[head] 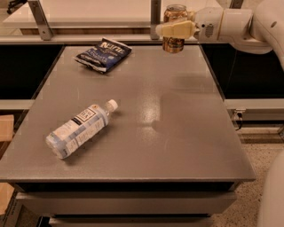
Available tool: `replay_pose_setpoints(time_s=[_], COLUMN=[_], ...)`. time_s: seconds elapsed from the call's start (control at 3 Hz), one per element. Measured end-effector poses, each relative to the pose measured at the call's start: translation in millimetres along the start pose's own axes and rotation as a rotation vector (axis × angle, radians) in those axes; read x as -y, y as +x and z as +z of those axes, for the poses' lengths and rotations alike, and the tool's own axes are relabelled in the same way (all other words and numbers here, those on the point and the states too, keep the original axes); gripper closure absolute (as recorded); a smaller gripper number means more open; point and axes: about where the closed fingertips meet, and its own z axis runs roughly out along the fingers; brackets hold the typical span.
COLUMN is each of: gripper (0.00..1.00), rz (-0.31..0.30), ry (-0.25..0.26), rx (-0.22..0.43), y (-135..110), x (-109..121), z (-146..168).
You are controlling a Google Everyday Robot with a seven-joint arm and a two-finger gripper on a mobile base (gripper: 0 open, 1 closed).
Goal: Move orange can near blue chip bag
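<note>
Grey table [186, 146]; gripper [172, 29] grips orange can [173, 45] above far edge.

Cream pincer [174, 30] round golden-orange can [173, 45]; dark-blue, white-lettered chip bag [103, 54]

End effector [166, 29] clasps orange can [174, 44] aloft — over the table [177, 133]'s far edge.

Robot test lab, not a home.
A grey table [186, 133], 2 metal frame posts [39, 20] along the top edge and speckled floor [248, 208] at lower right; at top centre the gripper [171, 29] clasps the orange can [174, 12] above the table's far edge.
</note>
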Motion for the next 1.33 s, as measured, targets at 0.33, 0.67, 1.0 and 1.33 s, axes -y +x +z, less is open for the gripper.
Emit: replay_pose_setpoints(time_s=[0.33, 0.67, 1.0, 1.33], gripper=[1.0, 1.0, 1.0, 1.0], rz=[-0.004, -0.007, -0.015, -0.018], ry=[-0.051, -0.094, -0.116, -0.14], rx=[0.034, 0.051, 0.036, 0.004], y=[6, 12, 16, 33], x=[-1, -3, -5, 6], z=[27, 52, 70, 121])
